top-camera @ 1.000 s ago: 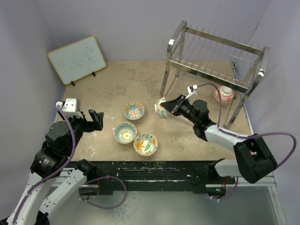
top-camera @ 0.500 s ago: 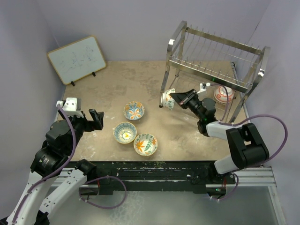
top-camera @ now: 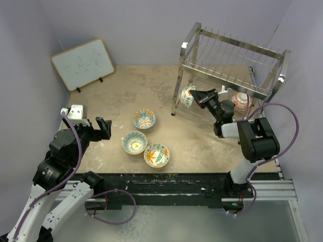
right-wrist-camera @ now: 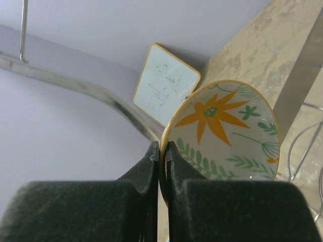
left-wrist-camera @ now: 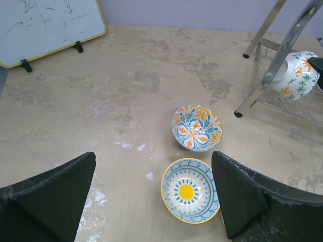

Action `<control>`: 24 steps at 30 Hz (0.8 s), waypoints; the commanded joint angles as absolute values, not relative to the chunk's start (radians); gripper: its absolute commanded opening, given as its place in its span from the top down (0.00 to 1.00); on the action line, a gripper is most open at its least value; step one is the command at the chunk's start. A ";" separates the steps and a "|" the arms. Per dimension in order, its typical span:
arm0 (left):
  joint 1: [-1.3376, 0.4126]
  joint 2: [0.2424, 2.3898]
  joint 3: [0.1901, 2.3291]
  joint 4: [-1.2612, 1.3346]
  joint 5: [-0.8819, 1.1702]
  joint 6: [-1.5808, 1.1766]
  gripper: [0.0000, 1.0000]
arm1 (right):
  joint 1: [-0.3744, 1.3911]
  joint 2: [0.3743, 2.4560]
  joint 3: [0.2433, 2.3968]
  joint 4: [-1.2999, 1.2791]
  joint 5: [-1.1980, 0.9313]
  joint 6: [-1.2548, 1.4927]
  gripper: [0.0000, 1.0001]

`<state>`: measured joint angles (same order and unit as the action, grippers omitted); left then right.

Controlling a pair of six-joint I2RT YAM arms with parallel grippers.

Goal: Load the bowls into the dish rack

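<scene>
The table (top-camera: 151,80) is topped with a mottled beige, stone-like surface, marked with whitish scuffs just ahead of the left gripper (top-camera: 103,128). A wood-framed whiteboard (top-camera: 83,63) with faint scribbles is propped on two small black feet well beyond that gripper, slightly to its left. The space is enclosed by plain pale lilac walls (top-camera: 151,30) and is lit softly and evenly.
</scene>
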<state>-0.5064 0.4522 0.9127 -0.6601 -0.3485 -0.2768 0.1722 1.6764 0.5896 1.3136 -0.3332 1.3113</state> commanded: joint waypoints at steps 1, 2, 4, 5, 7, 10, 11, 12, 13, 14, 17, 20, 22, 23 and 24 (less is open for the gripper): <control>-0.511 0.461 0.945 -0.618 -0.359 -0.263 0.01 | 0.156 1.750 0.690 1.526 -0.317 1.378 1.00; -0.511 0.459 0.944 -0.619 -0.360 -0.261 0.01 | 0.153 1.771 0.702 1.537 -0.308 1.387 1.00; -0.511 0.456 0.945 -0.622 -0.365 -0.258 0.01 | 0.146 1.811 0.724 1.565 -0.290 1.402 1.00; -0.511 0.453 0.945 -0.621 -0.366 -0.257 0.01 | 0.144 1.826 0.733 1.577 -0.280 1.403 1.00; -0.511 0.450 0.943 -0.624 -0.369 -0.255 0.01 | 0.140 1.843 0.747 1.580 -0.259 1.402 1.00; -0.511 0.447 0.943 -0.627 -0.373 -0.253 0.01 | 0.133 1.843 0.755 1.557 -0.231 1.378 1.00; -0.511 0.447 0.941 -0.628 -0.374 -0.253 0.01 | 0.130 1.841 0.757 1.545 -0.223 1.371 1.00; -0.511 0.445 0.942 -0.627 -0.374 -0.253 0.01 | 0.127 1.845 0.763 1.530 -0.219 1.366 1.00; -0.511 0.445 0.940 -0.625 -0.374 -0.253 0.01 | 0.121 1.853 0.771 1.527 -0.220 1.367 1.00; -0.511 0.445 0.937 -0.623 -0.374 -0.253 0.01 | 0.116 1.869 0.782 1.536 -0.225 1.371 1.00; -0.511 0.449 0.936 -0.618 -0.370 -0.255 0.01 | 0.103 1.924 0.815 1.564 -0.252 1.403 1.00; -0.511 0.449 0.935 -0.619 -0.371 -0.253 0.01 | 0.100 1.966 0.843 1.562 -0.265 1.415 1.00; -0.511 0.449 0.936 -0.619 -0.372 -0.252 0.01 | 0.098 1.998 0.851 1.578 -0.265 1.432 1.00; -0.511 0.449 0.935 -0.619 -0.373 -0.252 0.01 | 0.097 2.010 0.851 1.588 -0.265 1.441 1.00; -0.511 0.448 0.935 -0.621 -0.373 -0.253 0.01 | 0.097 2.020 0.851 1.596 -0.265 1.448 1.00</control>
<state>-0.5064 0.4515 0.9127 -0.6601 -0.3634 -0.2687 0.0994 2.0045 0.8101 1.4620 -0.2558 1.3991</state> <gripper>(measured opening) 0.990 0.041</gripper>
